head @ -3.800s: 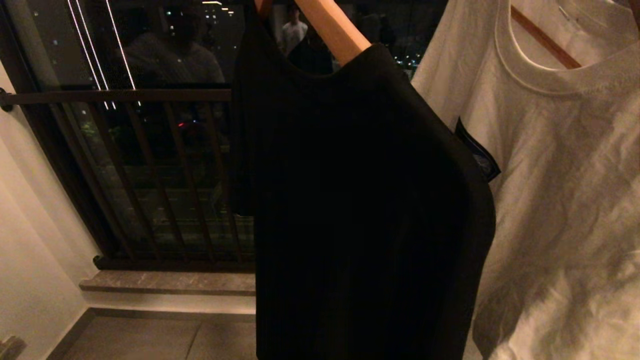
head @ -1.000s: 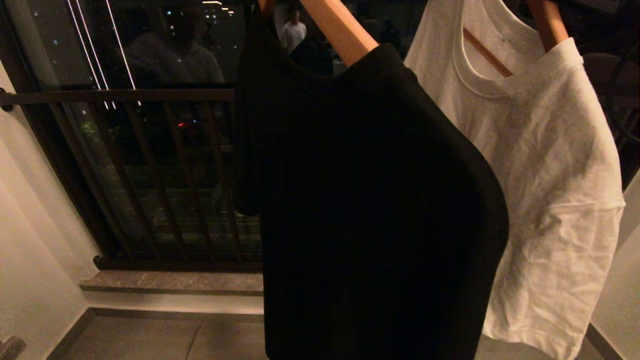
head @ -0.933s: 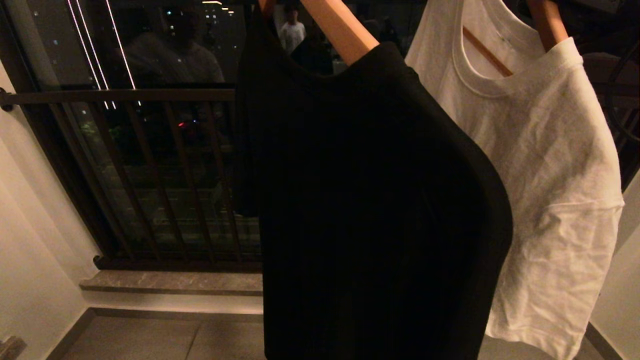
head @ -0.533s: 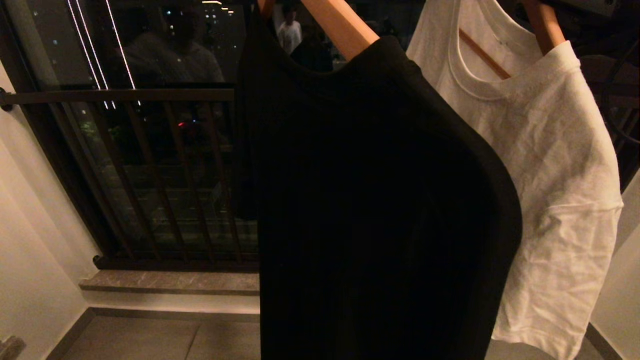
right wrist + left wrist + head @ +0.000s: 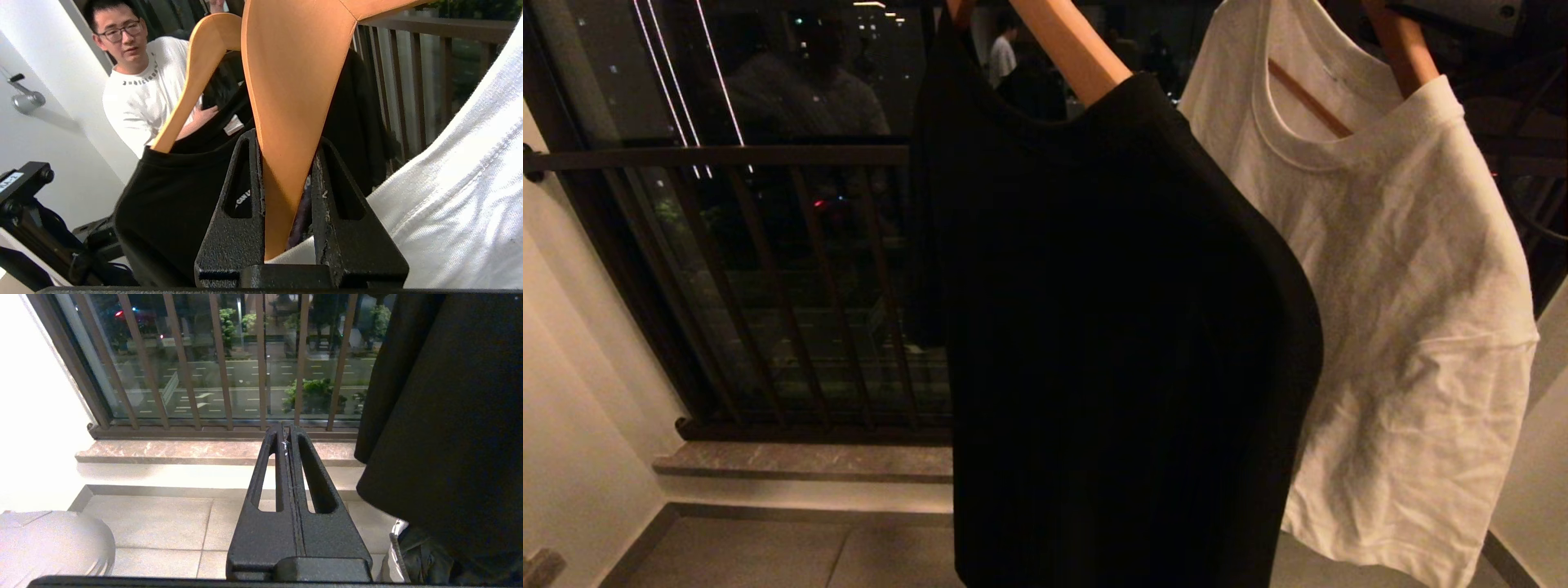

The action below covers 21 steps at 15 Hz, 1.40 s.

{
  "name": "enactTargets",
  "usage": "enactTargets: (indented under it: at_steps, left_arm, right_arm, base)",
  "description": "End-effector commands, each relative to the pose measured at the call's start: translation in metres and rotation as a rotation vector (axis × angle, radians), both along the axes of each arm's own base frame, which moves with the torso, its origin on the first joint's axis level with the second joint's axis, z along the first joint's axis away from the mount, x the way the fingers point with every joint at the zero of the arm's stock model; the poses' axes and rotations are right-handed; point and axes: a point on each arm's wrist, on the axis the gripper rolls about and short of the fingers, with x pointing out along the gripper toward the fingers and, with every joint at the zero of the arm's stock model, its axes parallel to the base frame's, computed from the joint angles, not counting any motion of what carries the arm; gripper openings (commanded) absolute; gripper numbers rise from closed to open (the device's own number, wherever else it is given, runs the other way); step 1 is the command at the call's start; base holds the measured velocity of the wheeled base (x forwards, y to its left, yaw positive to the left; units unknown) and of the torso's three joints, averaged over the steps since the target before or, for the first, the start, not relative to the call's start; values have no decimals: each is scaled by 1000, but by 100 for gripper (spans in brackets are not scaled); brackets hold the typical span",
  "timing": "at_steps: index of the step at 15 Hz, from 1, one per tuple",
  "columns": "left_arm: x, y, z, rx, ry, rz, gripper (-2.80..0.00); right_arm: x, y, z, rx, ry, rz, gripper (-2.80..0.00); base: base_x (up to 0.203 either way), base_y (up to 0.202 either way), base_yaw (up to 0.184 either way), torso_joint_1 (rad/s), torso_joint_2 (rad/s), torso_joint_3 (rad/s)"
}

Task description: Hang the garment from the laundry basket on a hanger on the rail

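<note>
Just changed: the white T-shirt, which a few seconds back filled the right of my head view close up, now hangs further off and whole, hem and sleeve both in sight; over the last second it has only swayed a little, as has the black T-shirt beside it.
What that means: I judge the garment is already dressed on its hanger and lifted to hanging height; what is left is to get the hook onto the rail and let go. Rail and hook are not in any view, so I cannot tell whether the hook is seated.
Right gripper: my jaws are clamped on the wooden hanger, one finger each side of its flat arm, white cloth lying against the nearer finger.
Left gripper: jaws pressed together, holding nothing, pointing at the window railing low over the floor, beside the black shirt's hem.
Task's thing: the white T-shirt is on the hanger I hold, just to the right of the black one, which sits on its own second wooden hanger.
Basket: not clearly in view.
Bystander: a person stands behind the black shirt, one hand at its collar.
</note>
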Motion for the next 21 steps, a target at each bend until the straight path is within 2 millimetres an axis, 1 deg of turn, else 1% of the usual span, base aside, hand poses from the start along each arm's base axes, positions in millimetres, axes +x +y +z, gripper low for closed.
enactTargets:
  at_steps: [1, 12, 13, 18, 20, 21]
  left_arm:
    - [0, 0, 0, 0, 2, 0, -280]
    - [0, 0, 0, -1, 2, 0, -280]
    - [0, 0, 0, -1, 2, 0, -280]
    - [0, 0, 0, -1, 2, 0, -280]
    - [0, 0, 0, -1, 2, 0, -280]
    - [0, 0, 0, -1, 2, 0, -280]
  right_arm:
    - [-1, 0, 1, -3, 5, 7, -280]
    - [-3, 0, 4, -5, 3, 11, -280]
    - [-2, 0, 3, -3, 6, 10, 0]
    - [-5, 0, 4, -4, 1, 8, 0]
    - [-13, 0, 4, -6, -29, 3, 0]
    - [-21, -2, 5, -10, -63, -5, 0]
  base:
    - [0, 0, 0, 0, 0, 0]
    - [0, 0, 0, 0, 0, 0]
    - [0, 0, 0, 0, 0, 0]
    - [0, 0, 0, 0, 0, 0]
    - [0, 0, 0, 0, 0, 0]
    - [0, 0, 0, 0, 0, 0]
